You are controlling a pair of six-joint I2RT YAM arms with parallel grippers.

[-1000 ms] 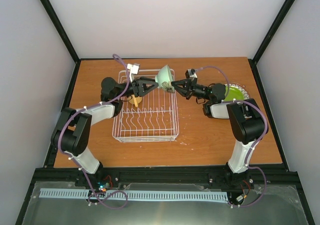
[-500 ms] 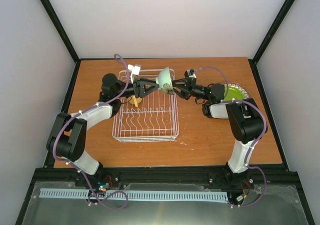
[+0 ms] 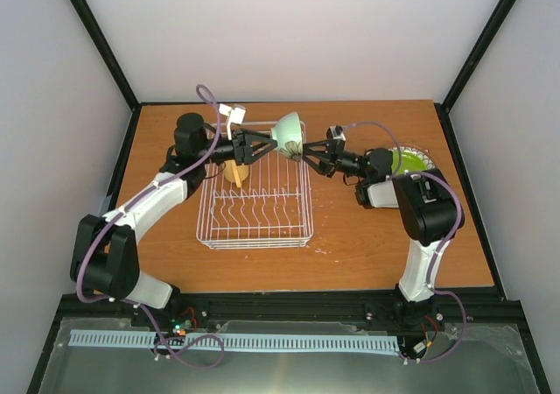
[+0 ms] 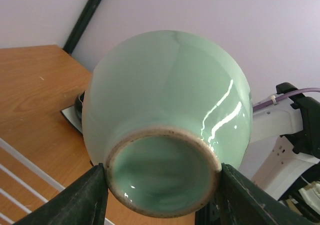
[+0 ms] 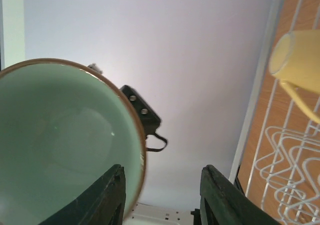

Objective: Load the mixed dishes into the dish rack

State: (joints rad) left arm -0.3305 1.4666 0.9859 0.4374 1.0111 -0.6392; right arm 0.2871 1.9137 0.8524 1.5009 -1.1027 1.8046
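My left gripper is shut on the foot of the pale mint bowl, holding it tilted above the far end of the white wire dish rack. In the left wrist view both fingers press the foot ring of the bowl. My right gripper is open just right of the bowl; in its wrist view the brown rim of the bowl passes by the left finger just inside the gap. A yellow cup lies in the rack.
A small lime-green plate lies on the wooden table at the far right, partly under my right arm. Black frame posts and pale walls close in the table on three sides.
My right gripper has opened and let go of the bowl's rim. My left arm has drawn the bowl slightly up and toward the far side.
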